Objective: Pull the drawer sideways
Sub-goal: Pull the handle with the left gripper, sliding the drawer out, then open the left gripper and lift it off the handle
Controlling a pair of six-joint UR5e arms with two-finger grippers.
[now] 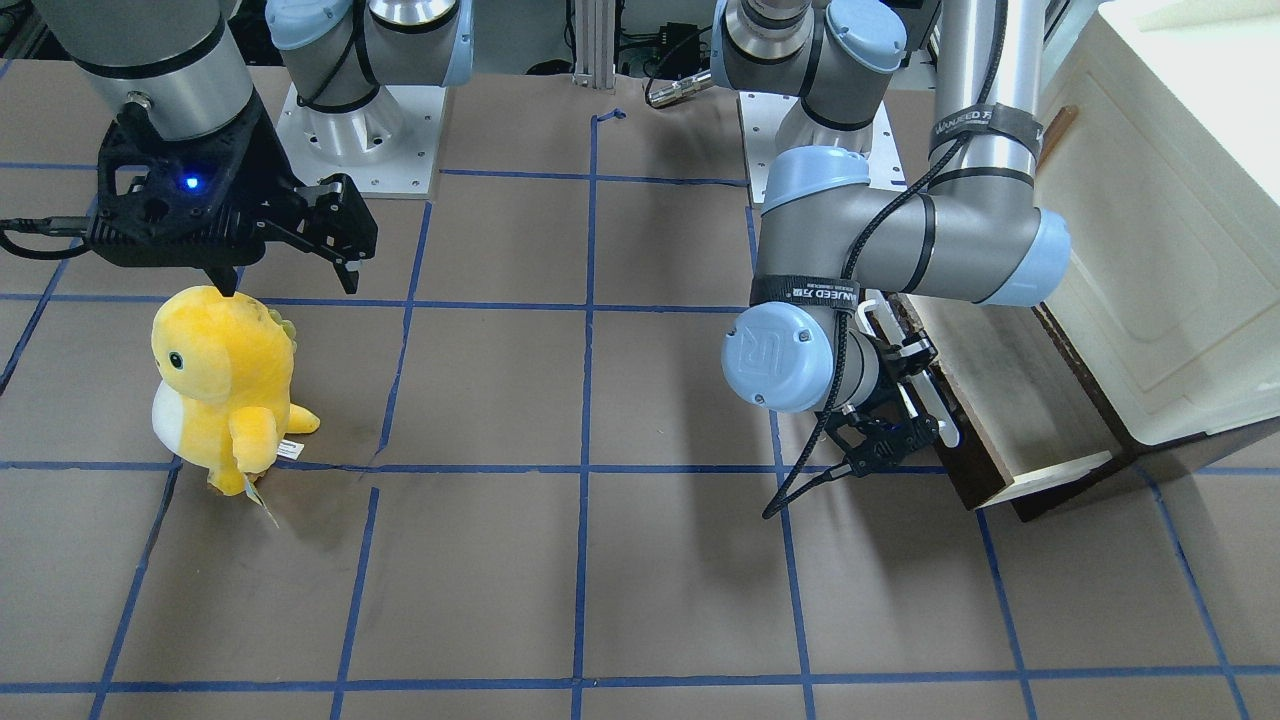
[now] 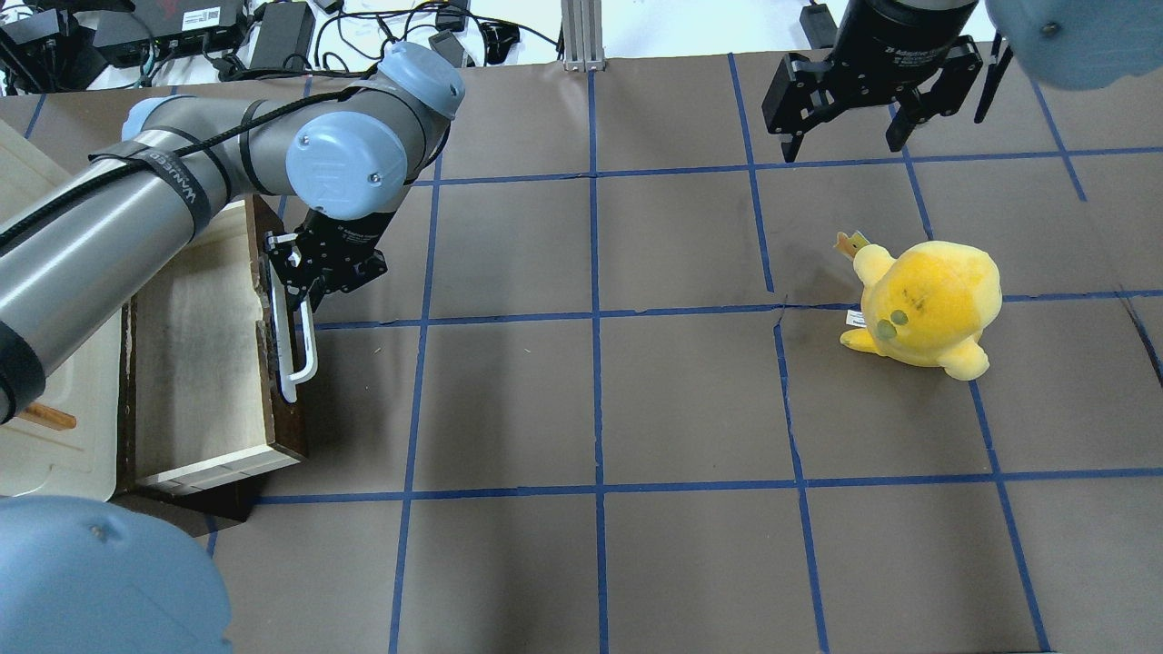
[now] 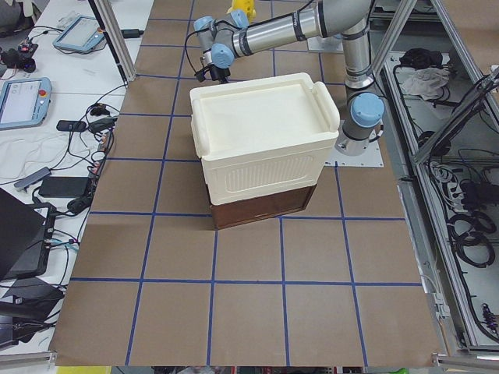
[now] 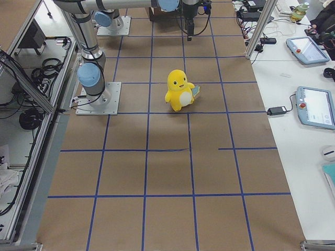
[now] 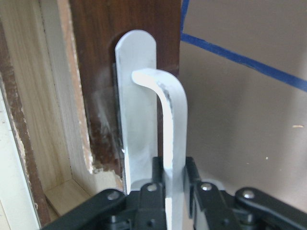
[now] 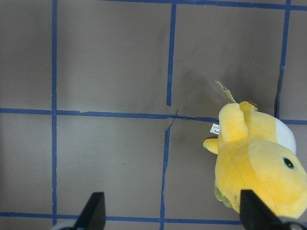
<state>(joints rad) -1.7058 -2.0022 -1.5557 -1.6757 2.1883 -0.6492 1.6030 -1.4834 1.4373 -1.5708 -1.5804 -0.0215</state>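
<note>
The dark brown drawer (image 2: 195, 363) with its pale wood inside stands pulled out from the cream-white cabinet (image 2: 36, 445). It also shows in the front-facing view (image 1: 1010, 400). Its long white bar handle (image 2: 298, 350) runs along the front. My left gripper (image 2: 293, 295) is shut on the far end of that handle. In the left wrist view the fingers (image 5: 156, 187) clamp the white bar (image 5: 170, 120). My right gripper (image 2: 845, 141) is open and empty, held above the table far from the drawer.
A yellow plush toy (image 2: 927, 304) stands on the brown, blue-taped table below my right gripper; it also shows in the right wrist view (image 6: 259, 163). The cabinet (image 3: 261, 148) sits at the table's left end.
</note>
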